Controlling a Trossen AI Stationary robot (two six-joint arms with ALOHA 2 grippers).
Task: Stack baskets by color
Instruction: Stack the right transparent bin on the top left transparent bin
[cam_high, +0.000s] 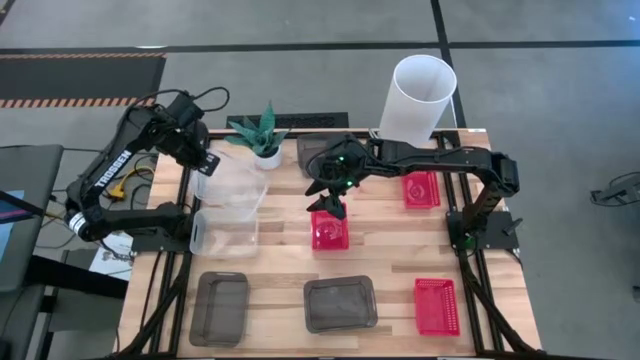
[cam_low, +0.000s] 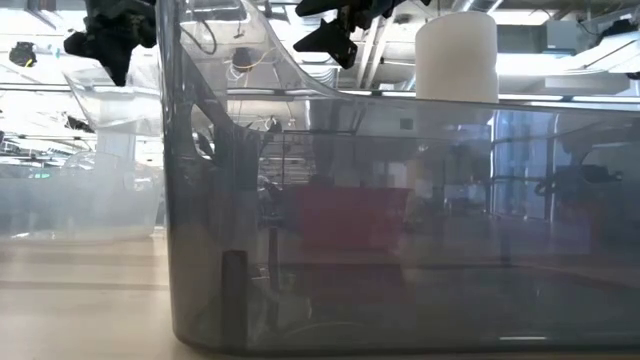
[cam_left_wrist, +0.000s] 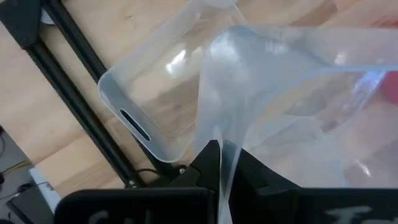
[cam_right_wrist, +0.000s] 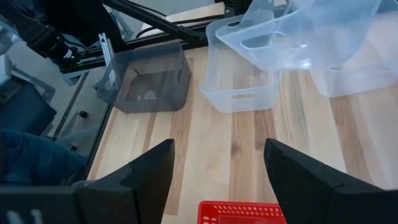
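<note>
My left gripper (cam_high: 207, 168) (cam_left_wrist: 221, 154) is shut on a clear whitish basket (cam_high: 238, 186) at the table's far left. A second clear basket (cam_high: 224, 233) (cam_left_wrist: 146, 93) rests on its bottom on the table just below and nearer. My right gripper (cam_high: 331, 200) (cam_right_wrist: 219, 165) hangs open above a red mesh basket (cam_high: 328, 233) (cam_right_wrist: 241, 212) in the table's middle and touches nothing. Two more red baskets (cam_high: 421, 188) (cam_high: 436, 305) and three dark grey baskets (cam_high: 220, 308) (cam_high: 340, 303) (cam_high: 313, 150) lie around. My left gripper pinches a thin side wall of the clear basket at its rim (cam_left_wrist: 219, 134) between its two fingers, which come steeply from above. The basket is lifted and tilted over the second clear basket; whether the two touch I cannot tell.
A tall white cylinder (cam_high: 418, 98) stands at the far right and a small potted plant (cam_high: 262, 138) at the far edge near my left arm. In the low view a grey basket (cam_low: 400, 220) fills the foreground. Bare wood lies between the near row and the middle.
</note>
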